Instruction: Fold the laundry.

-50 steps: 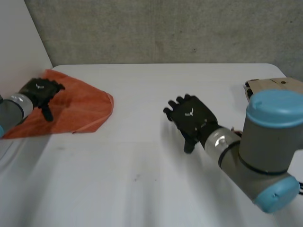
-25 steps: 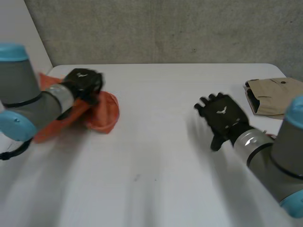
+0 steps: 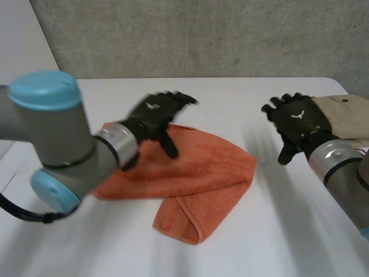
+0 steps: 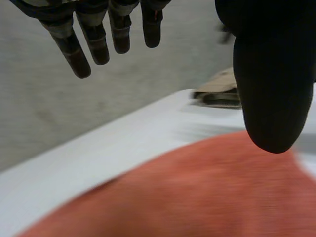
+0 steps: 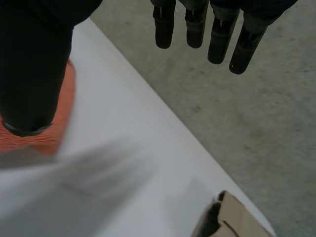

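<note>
Orange towel (image 3: pixel 210 164), now at mid-table, loosely doubled, one flap askew.

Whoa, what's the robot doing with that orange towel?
A two-armed robot is working on laundry at a white table. The orange towel lies rumpled in the middle, partly doubled over. The left hand is above the towel's far edge, fingers straight, holding nothing. The right hand is open too, off the towel, beside a folded tan garment near the table's far right corner.
</note>
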You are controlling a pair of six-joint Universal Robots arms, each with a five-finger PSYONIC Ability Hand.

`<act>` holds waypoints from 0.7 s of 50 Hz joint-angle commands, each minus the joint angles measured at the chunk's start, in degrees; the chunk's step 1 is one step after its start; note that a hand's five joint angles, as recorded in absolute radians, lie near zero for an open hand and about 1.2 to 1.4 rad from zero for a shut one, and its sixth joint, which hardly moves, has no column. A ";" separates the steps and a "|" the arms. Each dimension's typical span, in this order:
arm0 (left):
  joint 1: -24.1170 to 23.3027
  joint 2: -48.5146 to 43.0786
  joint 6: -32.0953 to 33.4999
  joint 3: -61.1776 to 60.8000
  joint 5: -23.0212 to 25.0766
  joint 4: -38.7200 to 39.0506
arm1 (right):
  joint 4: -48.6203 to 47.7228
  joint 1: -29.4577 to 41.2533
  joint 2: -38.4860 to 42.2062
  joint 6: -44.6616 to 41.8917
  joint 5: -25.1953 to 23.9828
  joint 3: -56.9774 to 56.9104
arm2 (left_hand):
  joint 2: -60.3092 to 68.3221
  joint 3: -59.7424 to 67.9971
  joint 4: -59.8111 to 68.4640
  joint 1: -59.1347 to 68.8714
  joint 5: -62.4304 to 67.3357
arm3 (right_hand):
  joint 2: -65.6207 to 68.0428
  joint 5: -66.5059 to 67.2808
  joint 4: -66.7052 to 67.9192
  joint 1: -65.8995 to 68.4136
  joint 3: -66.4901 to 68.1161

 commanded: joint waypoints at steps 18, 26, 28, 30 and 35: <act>17.77 -7.11 28.17 -5.38 -2.70 -3.32 | 7.20 9.23 16.09 13.70 -2.59 -8.30 | 10.03 9.74 10.14 11.03 9.52 | 3.15 2.07 2.32 4.30 3.53; 18.92 -10.89 28.26 -4.94 -2.79 3.97 | 5.96 9.67 20.67 12.38 0.23 -10.94 | 26.01 25.72 26.12 27.01 25.51 | 18.77 17.69 17.94 19.92 19.16; 18.83 -11.07 28.26 -4.86 -2.79 5.03 | 5.96 10.37 21.55 11.59 0.23 -11.64 | 35.23 34.94 35.34 36.22 34.72 | 26.34 25.26 25.51 27.49 26.73; 18.83 -11.24 28.26 -4.68 -2.79 6.44 | 5.88 10.63 22.07 11.07 0.23 -11.99 | 50.04 49.75 50.15 51.04 49.53 | 33.57 32.48 32.73 34.71 33.95; 18.22 -12.12 28.44 -4.33 -3.14 7.76 | 5.96 10.55 23.13 9.75 0.40 -12.96 | 67.89 67.60 68.00 68.89 67.39 | 67.18 66.10 66.35 68.33 67.57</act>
